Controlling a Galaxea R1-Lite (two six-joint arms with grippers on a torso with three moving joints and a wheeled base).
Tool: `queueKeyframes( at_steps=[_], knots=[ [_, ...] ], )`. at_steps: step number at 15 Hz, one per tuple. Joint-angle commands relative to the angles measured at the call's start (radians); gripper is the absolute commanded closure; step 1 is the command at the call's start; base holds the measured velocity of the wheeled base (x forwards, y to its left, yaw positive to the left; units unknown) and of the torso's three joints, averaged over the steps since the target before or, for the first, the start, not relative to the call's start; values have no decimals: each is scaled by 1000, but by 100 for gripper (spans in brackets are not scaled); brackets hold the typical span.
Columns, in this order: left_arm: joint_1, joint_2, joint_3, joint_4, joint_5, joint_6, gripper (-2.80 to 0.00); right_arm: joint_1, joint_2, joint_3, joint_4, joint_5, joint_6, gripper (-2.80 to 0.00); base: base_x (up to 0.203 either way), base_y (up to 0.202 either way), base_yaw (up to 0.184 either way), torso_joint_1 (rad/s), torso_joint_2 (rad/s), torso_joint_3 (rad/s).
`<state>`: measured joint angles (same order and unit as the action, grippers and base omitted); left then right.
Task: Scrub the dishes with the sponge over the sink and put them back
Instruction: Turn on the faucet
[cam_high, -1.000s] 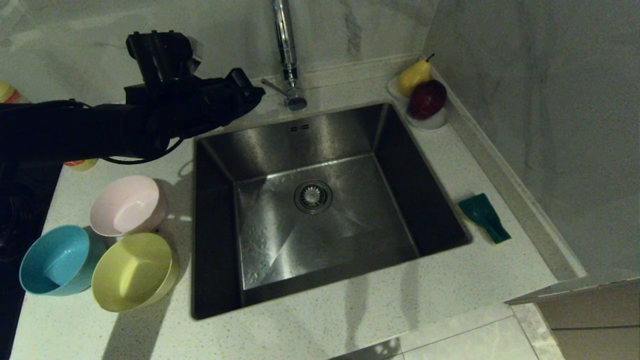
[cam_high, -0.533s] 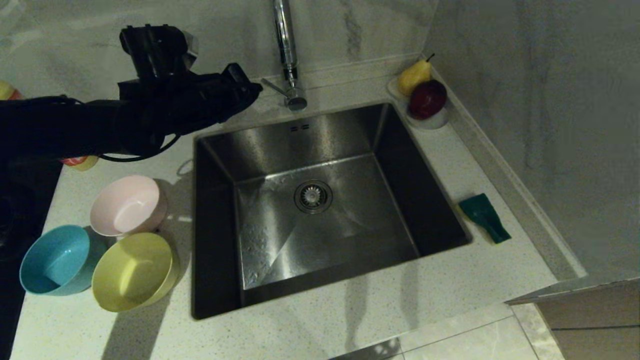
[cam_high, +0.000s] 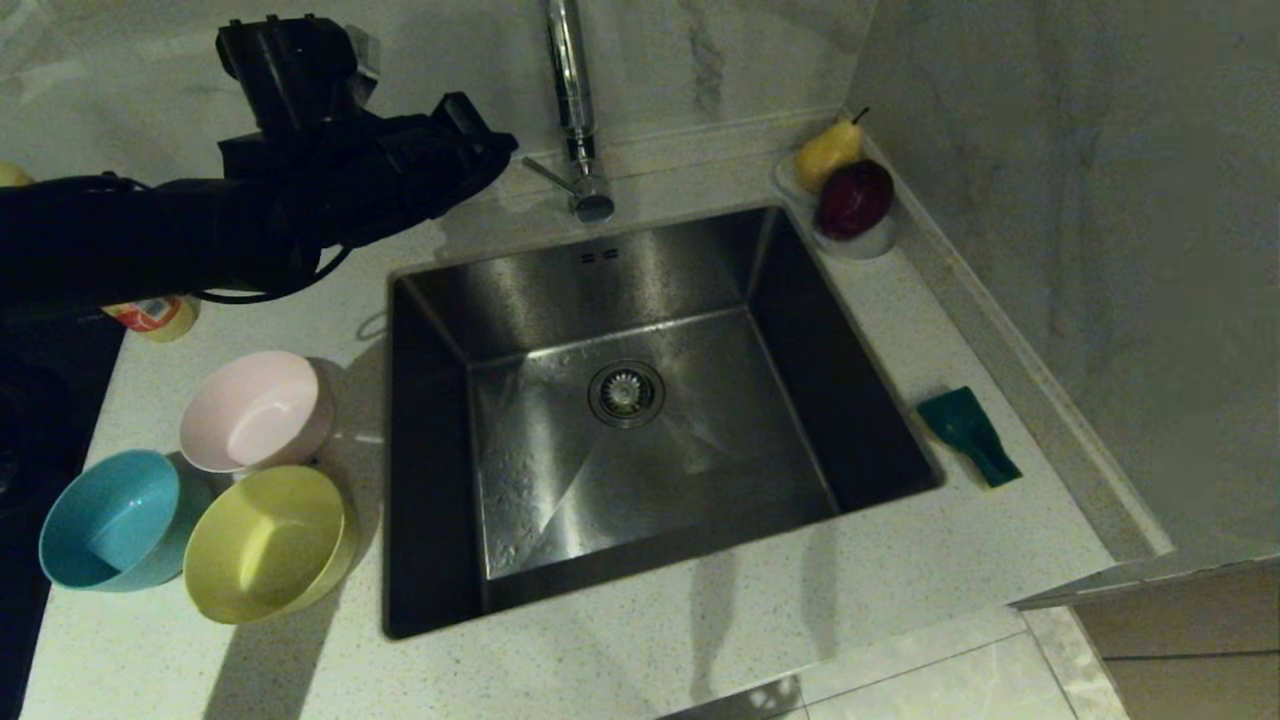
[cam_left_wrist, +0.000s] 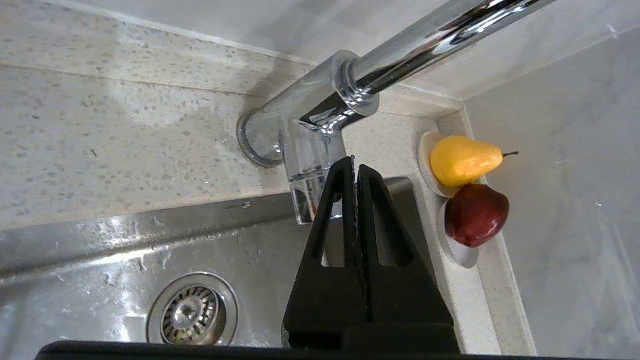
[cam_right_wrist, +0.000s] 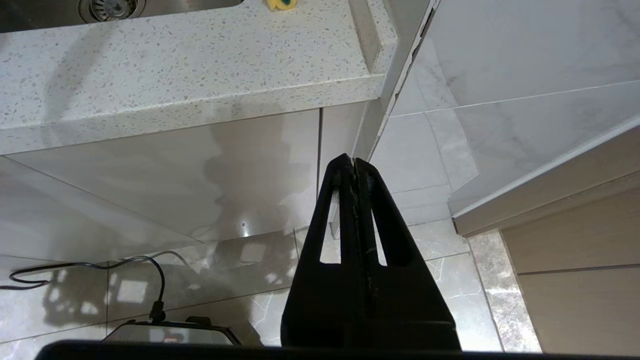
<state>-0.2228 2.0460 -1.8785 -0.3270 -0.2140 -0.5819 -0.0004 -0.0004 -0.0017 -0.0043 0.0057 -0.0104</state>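
Three bowls stand on the counter left of the sink (cam_high: 700, 470): a pale pink one (cam_high: 255, 410), a light blue one (cam_high: 115, 520) and a yellow one (cam_high: 265, 543). The sponge (cam_high: 968, 435) lies green face up on the counter right of the sink; its yellow edge (cam_right_wrist: 282, 4) shows in the right wrist view. My left gripper (cam_high: 500, 150) hovers over the counter behind the sink's back left corner, just left of the chrome tap (cam_high: 575, 110). It is shut and empty (cam_left_wrist: 354, 167). My right gripper (cam_right_wrist: 354, 162) hangs shut and empty beyond the counter's front edge.
A small white dish (cam_high: 865, 243) with a yellow pear (cam_high: 828, 152) and a red apple (cam_high: 853, 198) sits at the back right corner. A marble wall rises on the right. A small jar (cam_high: 155, 315) stands under my left arm, by a dark hob (cam_high: 30, 420).
My left arm has lifted and drawn slightly back from the sink, its gripper still shut. The jar beneath it now shows more. Bowls and sponge have not moved.
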Motion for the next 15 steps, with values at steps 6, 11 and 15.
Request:
queueKeyframes(
  at_steps=[6,11,15],
  knots=[
    [-4,53,-2,-83,-5,7,0,-1,0,0,-1,0,0,0,0,0,0,0,0,0],
    [-6,70,-2,-87,1,50,0,0,0,0,0,0,0,0,0,0,0,0,0,0],
    [-7,86,-2,-88,1,48,0,0,0,0,-1,0,0,0,0,0,0,0,0,0]
  ],
)
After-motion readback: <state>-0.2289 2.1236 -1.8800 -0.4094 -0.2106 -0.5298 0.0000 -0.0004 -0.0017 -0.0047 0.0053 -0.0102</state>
